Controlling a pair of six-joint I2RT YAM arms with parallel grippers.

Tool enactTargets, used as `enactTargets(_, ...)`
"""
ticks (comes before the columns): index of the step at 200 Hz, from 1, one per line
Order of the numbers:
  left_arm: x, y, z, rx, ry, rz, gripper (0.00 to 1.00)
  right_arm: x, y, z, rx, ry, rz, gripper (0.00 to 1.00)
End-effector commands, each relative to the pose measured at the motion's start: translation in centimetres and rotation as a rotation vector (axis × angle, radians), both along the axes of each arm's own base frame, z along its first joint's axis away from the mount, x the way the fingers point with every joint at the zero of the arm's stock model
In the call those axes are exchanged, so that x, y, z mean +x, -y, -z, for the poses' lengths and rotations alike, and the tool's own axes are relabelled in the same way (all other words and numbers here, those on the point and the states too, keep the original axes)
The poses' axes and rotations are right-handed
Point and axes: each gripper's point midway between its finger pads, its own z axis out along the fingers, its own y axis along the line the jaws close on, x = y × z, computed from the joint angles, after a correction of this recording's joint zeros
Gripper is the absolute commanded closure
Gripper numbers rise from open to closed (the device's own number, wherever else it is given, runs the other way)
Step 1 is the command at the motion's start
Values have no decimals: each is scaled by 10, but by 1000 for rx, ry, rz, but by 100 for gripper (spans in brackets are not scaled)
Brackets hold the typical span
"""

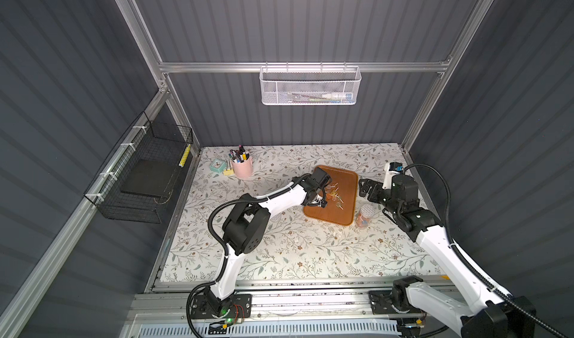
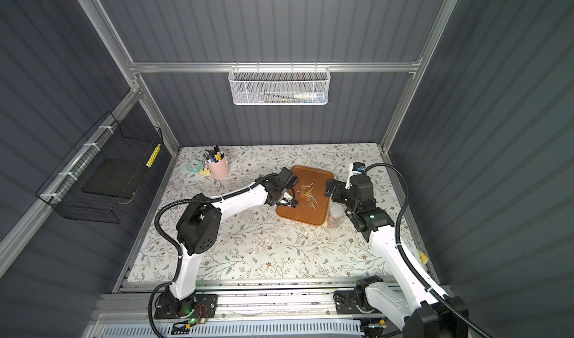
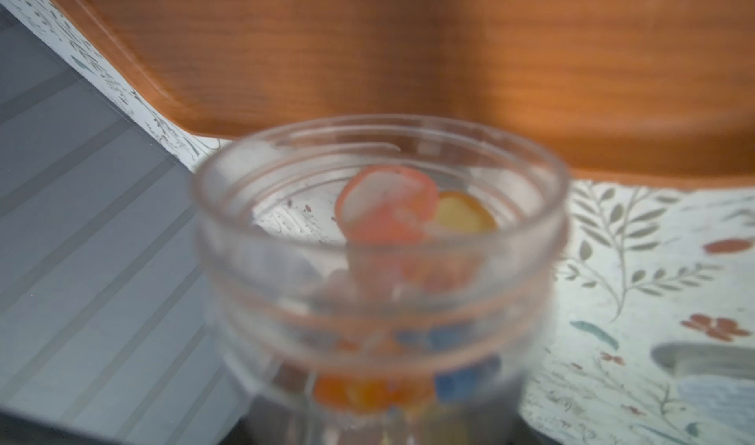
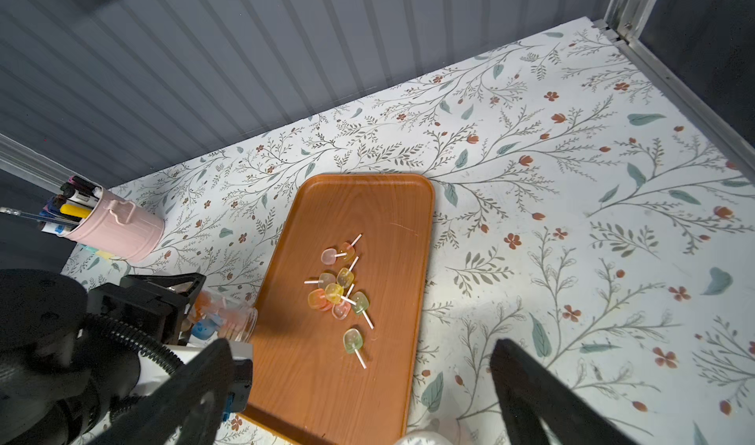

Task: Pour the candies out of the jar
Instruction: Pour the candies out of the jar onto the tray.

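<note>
While the white floral-patterned tabletop [image 1: 279, 252] fills the lower half of both top views, the work sits right of centre on the rectangular brown wood-grain tray [image 1: 348, 178]. I judge the pour to be under way and part done. The next move calls for more tilt, perhaps with a small shake, keeping the opening over this tray so nothing lands on the table.

The left gripper [image 4: 190, 306], at the left edge of the right wrist view, is clamped tight on the base end of the small clear plastic jar [image 4: 237, 318]. That jar lies tipped on its side with its open mouth at the tray's left rim. The right gripper [image 1: 364, 189], just right of the tray in a top view, hangs with its jaws spread wide, holding and touching nothing. A second, white-lidded jar [image 1: 363, 220] with coloured sweets inside stands upright just beside the tray's lower right corner.

About ten of the tiny lollipop candies [image 4: 339, 291], with flat yellow, orange, pink and green heads on white sticks, lie loose in the middle of the tray, apart from the jar's mouth. The left wrist view shows more pink, orange and blue ones inside the tipped jar, one pink head just within the rim.
</note>
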Motion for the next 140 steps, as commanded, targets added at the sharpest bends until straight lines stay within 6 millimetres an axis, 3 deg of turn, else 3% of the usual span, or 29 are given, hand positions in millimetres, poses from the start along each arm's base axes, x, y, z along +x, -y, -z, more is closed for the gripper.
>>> enactTargets(1,6,7,-21,87,85,59,100,0,1,-3,11,16,4,1)
enactTargets(140,18,38,-18,60,99,132,100,-2,3,-6,4,25,8,1)
